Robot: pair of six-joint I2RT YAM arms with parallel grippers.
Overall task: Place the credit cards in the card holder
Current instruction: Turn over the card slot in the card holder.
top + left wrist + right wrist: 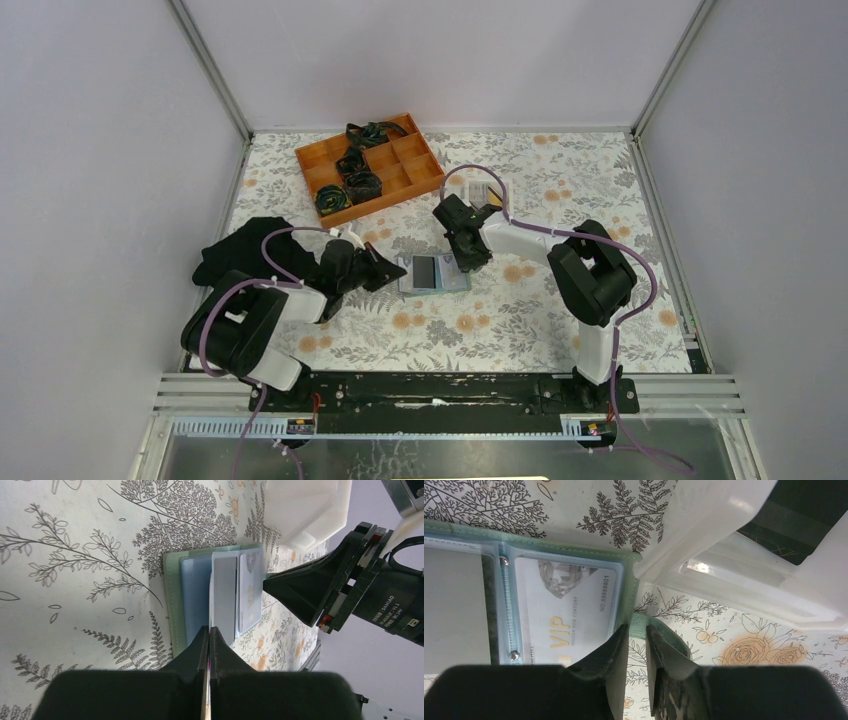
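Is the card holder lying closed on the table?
No. In the right wrist view the card holder lies open, its clear sleeve showing a VIP card.

A light card (564, 605) in the card holder's (631, 592) clear sleeve reads "VIP", "NO 8888801" and small print "NEW CENTURY". Beside the holder, the right arm's motor (395, 607) label reads "DAMIAO".

Left gripper (207, 645) pinched — right gripper (636, 650) ajar
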